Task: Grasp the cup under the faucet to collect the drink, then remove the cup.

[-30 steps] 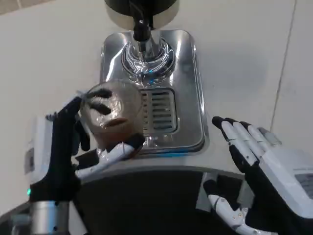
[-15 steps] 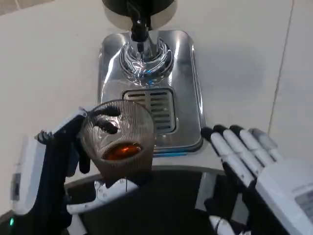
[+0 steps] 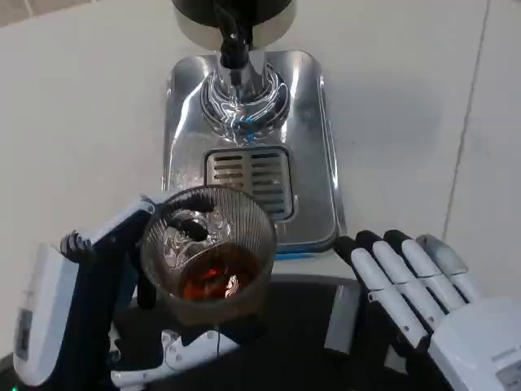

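Head view: left hand (image 3: 89, 301) fingers grasp around the cup (image 3: 207, 252); right hand (image 3: 415, 297) fingers released.

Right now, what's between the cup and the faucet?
In the head view, the slotted drain grille of the steel tray lies between the cup, held by the left hand, and the faucet.
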You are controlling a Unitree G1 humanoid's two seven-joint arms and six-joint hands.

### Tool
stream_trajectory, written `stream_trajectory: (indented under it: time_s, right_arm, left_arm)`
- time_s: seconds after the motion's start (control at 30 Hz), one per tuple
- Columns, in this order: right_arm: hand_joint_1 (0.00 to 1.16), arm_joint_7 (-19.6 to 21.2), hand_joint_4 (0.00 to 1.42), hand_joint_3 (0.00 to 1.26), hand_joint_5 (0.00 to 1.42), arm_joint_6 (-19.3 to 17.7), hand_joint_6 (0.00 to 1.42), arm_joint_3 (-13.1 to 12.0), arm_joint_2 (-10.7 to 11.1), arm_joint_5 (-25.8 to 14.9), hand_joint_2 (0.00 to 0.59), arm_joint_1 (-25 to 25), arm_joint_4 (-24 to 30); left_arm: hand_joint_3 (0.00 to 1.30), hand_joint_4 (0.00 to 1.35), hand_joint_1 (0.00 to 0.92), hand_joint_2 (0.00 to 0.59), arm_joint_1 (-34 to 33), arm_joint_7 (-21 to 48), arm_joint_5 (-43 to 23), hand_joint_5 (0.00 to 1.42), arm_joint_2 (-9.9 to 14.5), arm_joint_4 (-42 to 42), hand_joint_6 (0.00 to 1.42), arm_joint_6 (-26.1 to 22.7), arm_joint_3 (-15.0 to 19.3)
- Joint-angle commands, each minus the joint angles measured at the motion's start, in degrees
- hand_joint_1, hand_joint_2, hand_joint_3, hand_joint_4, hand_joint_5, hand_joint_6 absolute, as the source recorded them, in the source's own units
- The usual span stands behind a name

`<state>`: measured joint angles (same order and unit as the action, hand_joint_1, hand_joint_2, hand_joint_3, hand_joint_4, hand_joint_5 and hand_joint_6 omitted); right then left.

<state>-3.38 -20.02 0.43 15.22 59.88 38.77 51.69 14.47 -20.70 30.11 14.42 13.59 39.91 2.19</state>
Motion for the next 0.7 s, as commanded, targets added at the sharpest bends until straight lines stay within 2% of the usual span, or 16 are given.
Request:
stream_trajectory:
  time_s: [0.03, 0.27, 0.5, 0.7]
  right_arm:
    - [0.19, 1.5, 0.00, 0.00, 0.00, -0.6, 0.00, 0.4, -1.1, 1.0, 0.582, -0.2, -1.4]
    - [0.18, 1.2, 0.00, 0.00, 0.00, -0.7, 0.00, 0.4, -1.2, 0.5, 0.582, -1.2, -2.2]
    - [0.18, 1.8, 0.00, 0.00, 0.00, -1.5, 0.00, -0.3, -1.0, -0.2, 0.582, 1.8, -1.2]
    - [0.18, 1.5, 0.00, 0.00, 0.00, -1.8, 0.00, -0.6, -1.2, -0.5, 0.582, 2.4, -0.5]
  left_arm:
    - [1.18, 1.17, 0.777, 0.060, 0.7, 0.6, -0.1, 1.26, -0.7, 1.1, 1.42, 1.9, 0.1]
    - [1.18, 1.17, 0.777, 0.059, 1.9, 1.3, -0.2, 1.26, -1.5, 1.7, 1.42, 2.3, 0.0]
    - [1.18, 1.17, 0.777, 0.058, 2.5, 1.9, -0.4, 1.26, -1.9, 2.0, 1.42, 2.5, 0.0]
    - [1.18, 1.17, 0.777, 0.058, 2.5, 2.3, -0.7, 1.26, -2.0, 2.1, 1.42, 2.6, 0.3]
